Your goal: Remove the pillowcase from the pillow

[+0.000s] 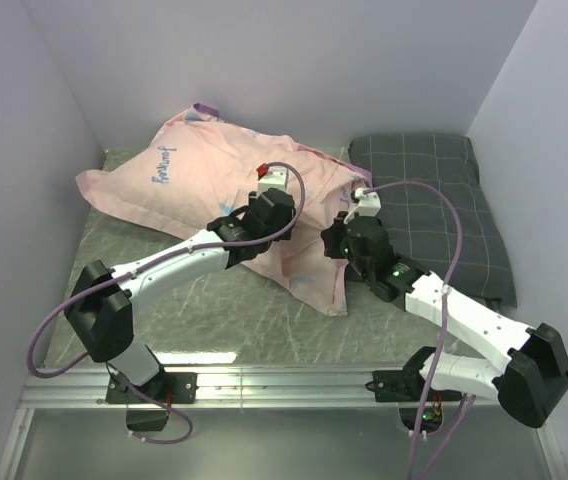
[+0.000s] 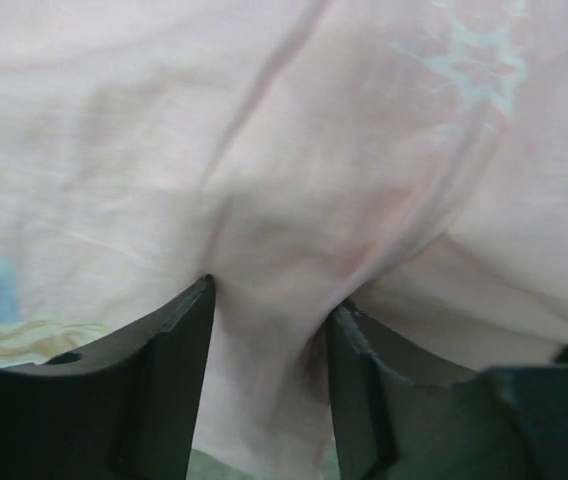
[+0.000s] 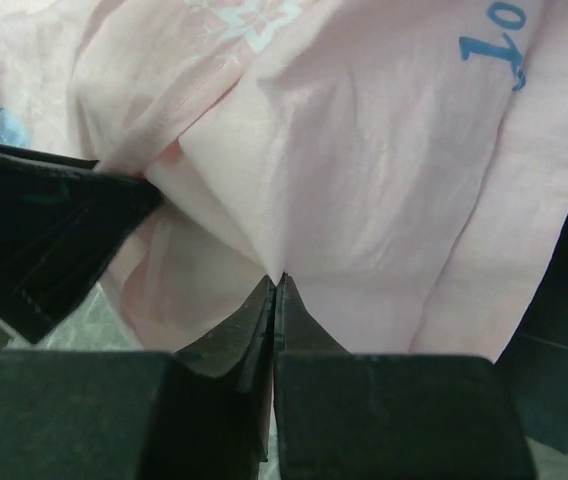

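Note:
The pale pink pillowcase (image 1: 184, 170) lies across the far middle of the table, plump at its left end and flat toward its near right corner. The pillow is hidden inside it. My left gripper (image 1: 276, 198) is closing on the middle of the case. In the left wrist view a thick ridge of pink fabric (image 2: 264, 200) fills the space between its fingers (image 2: 179, 340), which touch it on both sides. My right gripper (image 3: 279, 278) is shut on a pinch of the pale fabric (image 3: 384, 150) at the case's right side, close to the left gripper (image 3: 44, 230).
A dark grey checked pillow (image 1: 434, 200) lies at the far right, just beside the right gripper (image 1: 344, 222). The green marbled tabletop (image 1: 214, 310) shows in front of the case. White walls close in on the left, back and right.

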Controlling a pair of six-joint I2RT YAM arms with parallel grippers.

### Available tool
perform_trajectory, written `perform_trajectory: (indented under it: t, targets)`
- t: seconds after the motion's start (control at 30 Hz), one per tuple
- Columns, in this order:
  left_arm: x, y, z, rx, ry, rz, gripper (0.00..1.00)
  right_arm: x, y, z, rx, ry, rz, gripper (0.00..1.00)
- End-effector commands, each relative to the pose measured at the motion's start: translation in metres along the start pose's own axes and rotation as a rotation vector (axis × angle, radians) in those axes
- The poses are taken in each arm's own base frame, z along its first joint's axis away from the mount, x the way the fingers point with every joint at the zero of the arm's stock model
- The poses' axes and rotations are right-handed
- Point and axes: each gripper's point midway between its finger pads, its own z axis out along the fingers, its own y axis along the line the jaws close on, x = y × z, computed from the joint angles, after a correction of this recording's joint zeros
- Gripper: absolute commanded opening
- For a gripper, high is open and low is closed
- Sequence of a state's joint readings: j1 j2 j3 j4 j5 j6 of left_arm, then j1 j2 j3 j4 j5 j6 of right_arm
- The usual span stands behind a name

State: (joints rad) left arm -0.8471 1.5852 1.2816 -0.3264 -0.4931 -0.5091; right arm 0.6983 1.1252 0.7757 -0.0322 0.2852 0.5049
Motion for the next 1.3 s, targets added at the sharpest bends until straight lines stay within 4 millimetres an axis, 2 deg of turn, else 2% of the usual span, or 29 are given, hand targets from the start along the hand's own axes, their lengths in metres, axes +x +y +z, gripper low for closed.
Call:
perform_trajectory:
  t: [0.0, 0.1, 0.17, 0.2, 0.27, 0.3, 0.37, 0.4, 0.47, 0.5, 0.57, 0.6, 0.63, 0.67, 0.7, 0.73, 0.77, 0.83, 0.87, 0.9, 0.93, 1.0, 1.03, 1.07, 1.2, 1.27]
  targets:
    - [-0.035, 0.028, -0.014, -0.143, -0.107, -0.006, 0.51, -0.013, -0.009, -0.014, 0.041, -0.061, 0.011, 0.01]
    - [-0.045, 0.047, -0.018, -0.188, -0.127, -0.036, 0.42, -0.011, -0.018, -0.02, 0.068, -0.062, 0.009, 0.0]
    - [-0.049, 0.062, -0.017, -0.208, -0.132, -0.07, 0.32, -0.01, -0.024, -0.026, 0.089, -0.06, 0.011, 0.0]
    - [-0.054, 0.082, -0.017, -0.234, -0.138, -0.109, 0.3, -0.005, -0.029, -0.028, 0.1, -0.052, 0.007, 0.0]
    - [-0.058, 0.103, -0.016, -0.252, -0.15, -0.167, 0.24, 0.005, -0.038, -0.033, 0.119, -0.037, 0.012, 0.0]
    - [-0.059, 0.132, -0.018, -0.296, -0.163, -0.223, 0.22, 0.008, -0.041, -0.035, 0.126, -0.033, 0.013, 0.0]
    - [-0.062, 0.151, -0.018, -0.283, -0.186, -0.3, 0.19, 0.018, -0.051, -0.038, 0.153, -0.02, 0.013, 0.0]
    - [-0.054, 0.174, -0.02, -0.313, -0.188, -0.351, 0.19, 0.021, -0.055, -0.039, 0.163, -0.014, 0.011, 0.0]
    - [-0.049, 0.177, -0.018, -0.274, -0.19, -0.395, 0.15, 0.03, -0.058, -0.039, 0.166, 0.007, 0.006, 0.0]
    - [-0.035, 0.176, -0.015, -0.259, -0.169, -0.404, 0.14, 0.033, -0.057, -0.038, 0.157, 0.013, 0.005, 0.0]
    - [-0.03, 0.156, -0.009, -0.145, -0.156, -0.421, 0.1, 0.032, -0.052, -0.036, 0.136, 0.021, 0.001, 0.0]
    - [-0.013, 0.149, -0.005, -0.123, -0.127, -0.423, 0.1, 0.031, -0.048, -0.036, 0.123, 0.025, -0.001, 0.01]
    - [-0.008, 0.145, -0.004, -0.11, -0.121, -0.428, 0.09, 0.029, -0.045, -0.036, 0.118, 0.027, -0.012, 0.04]
    - [-0.004, 0.139, -0.002, -0.096, -0.113, -0.427, 0.09, 0.016, -0.038, -0.038, 0.106, 0.005, -0.009, 0.07]
    - [0.004, 0.131, 0.0, -0.078, -0.101, -0.424, 0.09, 0.013, -0.033, -0.041, 0.103, 0.005, -0.025, 0.1]
    - [0.009, 0.127, 0.002, -0.072, -0.089, -0.42, 0.09, 0.007, -0.03, -0.042, 0.104, -0.003, -0.04, 0.18]
    - [0.011, 0.124, 0.003, -0.066, -0.085, -0.419, 0.09, -0.008, -0.018, -0.047, 0.086, -0.029, -0.043, 0.23]
    - [0.018, 0.118, 0.005, -0.056, -0.073, -0.41, 0.08, -0.011, -0.003, -0.051, 0.079, -0.024, -0.099, 0.39]
    - [0.021, 0.117, 0.006, -0.059, -0.069, -0.409, 0.09, -0.026, 0.012, -0.056, 0.063, -0.048, -0.106, 0.46]
    - [0.022, 0.114, 0.006, -0.05, -0.068, -0.411, 0.09, -0.028, 0.016, -0.057, 0.077, -0.045, -0.136, 0.53]
    - [0.024, 0.114, 0.007, -0.049, -0.063, -0.412, 0.09, -0.033, 0.031, -0.056, 0.086, -0.056, -0.171, 0.64]
    - [0.025, 0.111, 0.008, -0.042, -0.058, -0.414, 0.09, -0.03, 0.04, -0.051, 0.11, -0.032, -0.223, 0.74]
    - [0.026, 0.111, 0.009, -0.041, -0.057, -0.414, 0.09, -0.018, 0.041, -0.038, 0.142, 0.008, -0.272, 0.75]
    - [0.026, 0.111, 0.009, -0.041, -0.057, -0.414, 0.09, -0.027, 0.05, -0.035, 0.146, 0.002, -0.275, 0.77]
    - [0.023, 0.115, 0.008, -0.066, -0.062, -0.409, 0.12, -0.008, 0.039, -0.004, 0.279, 0.06, -0.382, 0.8]
    - [0.018, 0.123, 0.008, -0.093, -0.072, -0.413, 0.12, 0.004, 0.029, 0.009, 0.332, 0.098, -0.42, 0.72]
